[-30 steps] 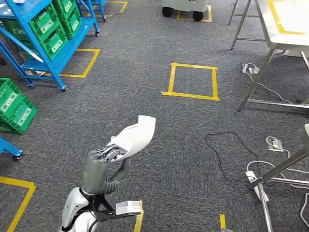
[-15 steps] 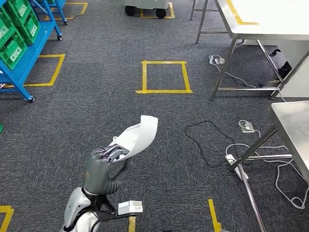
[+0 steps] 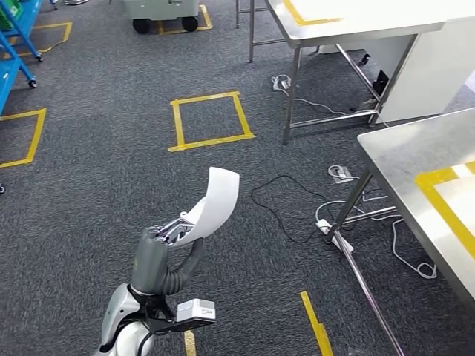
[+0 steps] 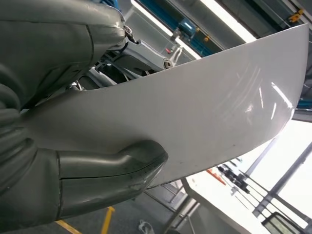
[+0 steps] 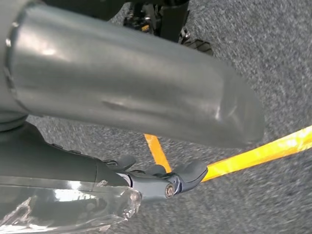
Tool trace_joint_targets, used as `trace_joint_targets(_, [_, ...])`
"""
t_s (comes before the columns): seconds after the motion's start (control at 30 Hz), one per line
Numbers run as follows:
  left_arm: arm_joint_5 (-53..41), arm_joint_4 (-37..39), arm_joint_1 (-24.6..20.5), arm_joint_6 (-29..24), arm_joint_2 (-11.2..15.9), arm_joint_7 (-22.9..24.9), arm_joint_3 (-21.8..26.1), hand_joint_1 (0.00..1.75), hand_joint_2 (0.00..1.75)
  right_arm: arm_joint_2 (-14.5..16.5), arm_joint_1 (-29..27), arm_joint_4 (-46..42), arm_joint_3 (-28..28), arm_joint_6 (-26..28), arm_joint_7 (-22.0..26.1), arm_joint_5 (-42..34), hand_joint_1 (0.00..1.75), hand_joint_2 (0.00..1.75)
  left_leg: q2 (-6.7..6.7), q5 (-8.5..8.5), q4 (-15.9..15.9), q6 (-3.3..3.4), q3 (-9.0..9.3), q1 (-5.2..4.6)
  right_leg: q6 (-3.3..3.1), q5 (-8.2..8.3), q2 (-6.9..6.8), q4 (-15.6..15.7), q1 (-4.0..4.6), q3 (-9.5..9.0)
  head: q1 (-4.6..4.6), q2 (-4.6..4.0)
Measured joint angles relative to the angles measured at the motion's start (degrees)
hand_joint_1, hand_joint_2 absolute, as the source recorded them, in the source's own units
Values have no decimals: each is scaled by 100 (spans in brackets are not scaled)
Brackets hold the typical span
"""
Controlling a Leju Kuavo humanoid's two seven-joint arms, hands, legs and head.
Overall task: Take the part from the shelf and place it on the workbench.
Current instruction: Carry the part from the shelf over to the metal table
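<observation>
My left hand (image 3: 159,248) is raised in front of me and grips one end of the white curved part (image 3: 215,204), which sticks up and forward over the carpet. Seen from the left wrist, the thumb (image 4: 110,170) presses under the glossy white part (image 4: 206,112) and the darker fingers lie on its other side. The steel workbench (image 3: 409,159) with yellow tape on its top stands at the right, apart from the part. In the right wrist view my right hand (image 5: 147,161) hangs above the carpet, fingers apart and holding nothing.
Cables and a power strip (image 3: 330,222) lie on the floor beside the workbench's slanted leg (image 3: 358,274). A yellow tape square (image 3: 210,119) marks the carpet ahead. A second table (image 3: 336,18) and a wheeled cart (image 3: 162,11) stand at the back, the blue shelf (image 3: 11,37) far left.
The camera has turned to the right: the blue shelf and green crates slid off to the left and the workbench came in at the right. My left hand still holds the part.
</observation>
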State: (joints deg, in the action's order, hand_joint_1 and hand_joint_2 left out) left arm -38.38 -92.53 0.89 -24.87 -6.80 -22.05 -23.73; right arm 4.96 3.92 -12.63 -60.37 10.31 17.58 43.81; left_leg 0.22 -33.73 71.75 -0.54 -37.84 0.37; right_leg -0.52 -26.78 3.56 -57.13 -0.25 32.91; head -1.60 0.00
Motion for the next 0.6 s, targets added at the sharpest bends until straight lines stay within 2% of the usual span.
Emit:
trace_joint_targets(0.03, [22, 2, -2, 15, 0, -10, 1, 175, 175, -2, -6, 0, -1, -6, 14, 9, 0, 0, -69, 245, -350, 22, 142, 2, 2, -1, 80, -5, -1, -6, -1, 0])
trace_joint_targets(0.07, [44, 3, -4, 34, 1, -25, 2, 175, 175, -3, -8, 1, -2, -14, 28, 20, 0, 0, -228, 447, -727, 49, 302, 10, 11, -1, 153, -13, -2, -4, -2, 0])
trace_joint_targets(0.1, [66, 4, -5, 50, 3, -43, 2, 175, 175, -4, -2, 1, -3, -21, 43, 30, 0, 0, -379, 580, -1068, 67, 441, 24, 30, 0, 226, -27, -4, 14, -1, 0])
trace_joint_targets(0.13, [86, 5, -6, 67, 4, -61, 3, 175, 175, -4, 3, 2, -4, -27, 57, 39, 0, 0, -505, 634, -1277, 79, 523, 30, 61, 7, 290, -35, -14, 45, 0, 0])
trace_joint_targets(0.17, [101, 7, -8, 80, 6, -75, 5, 175, 175, -6, 3, 2, -5, -32, 69, 45, 0, 0, -571, 623, -1362, 87, 549, 31, 101, 19, 351, -37, -26, 79, 4, 0])
trace_joint_targets(0.23, [122, 9, -13, 101, -1, -89, 11, 175, 175, -15, -18, 2, -7, -37, 89, 52, 0, 0, -464, 632, -1422, 116, 562, 33, 182, 40, 459, -24, -51, 148, 13, 0])
trace_joint_targets(0.27, [128, 10, -18, 110, -7, -91, 14, 175, 175, -22, -29, 2, -8, -37, 95, 54, 0, 0, -392, 646, -1455, 144, 575, 42, 208, 12, 405, -61, -44, 188, 7, 0])
trace_joint_targets(0.3, [132, 10, -20, 117, -16, -95, 15, 175, 175, -29, -32, 3, -10, -38, 98, 54, 0, 0, -305, 660, -1486, 177, 588, 49, 231, -78, 265, -199, -33, 276, -13, 0])
trace_joint_targets(0.37, [137, 14, -19, 125, -24, -101, 21, 175, 175, -36, -15, 4, -12, -44, 103, 54, 0, 0, -117, 661, -1514, 224, 599, 37, 271, -413, -125, -833, -22, 601, -48, 0])
trace_joint_targets(0.4, [138, 20, -16, 125, -24, -103, 27, 175, 175, -37, -6, 4, -13, -48, 103, 54, 0, 0, -20, 655, -1513, 236, 598, 25, 295, -587, -246, -1236, -32, 803, -58, 0])
trace_joint_targets(0.43, [138, 28, -14, 125, -22, -103, 32, 175, 175, -37, -4, 4, -13, -51, 104, 55, 0, 0, 73, 647, -1512, 239, 599, 16, 315, -684, -301, -1535, -42, 949, -57, 0])
trace_joint_targets(0.47, [139, 37, -13, 125, -20, -103, 36, 175, 175, -37, -11, 4, -14, -53, 104, 56, 0, 0, 157, 639, -1511, 235, 602, 12, 331, -682, -331, -1652, -51, 1001, -59, 0])
trace_joint_targets(0.5, [146, 44, -13, 127, -20, -103, 39, 175, 175, -38, -21, 4, -16, -54, 107, 60, 0, 0, 227, 630, -1511, 226, 609, 12, 342, -573, -357, -1530, -59, 928, -60, 0])
trace_joint_targets(0.53, [156, 48, -15, 135, -20, -105, 42, 175, 175, -42, -30, 4, -17, -59, 112, 69, 0, 0, 294, 617, -1510, 211, 622, 13, 346, -391, -411, -1194, -63, 736, -61, 0])
trace_joint_targets(0.6, [193, 50, -24, 178, -19, -132, 52, 175, 175, -50, -23, 4, -19, -78, 140, 101, 0, 0, 407, 583, -1505, 160, 659, -8, 320, -106, -655, -383, -48, 269, -58, 0])
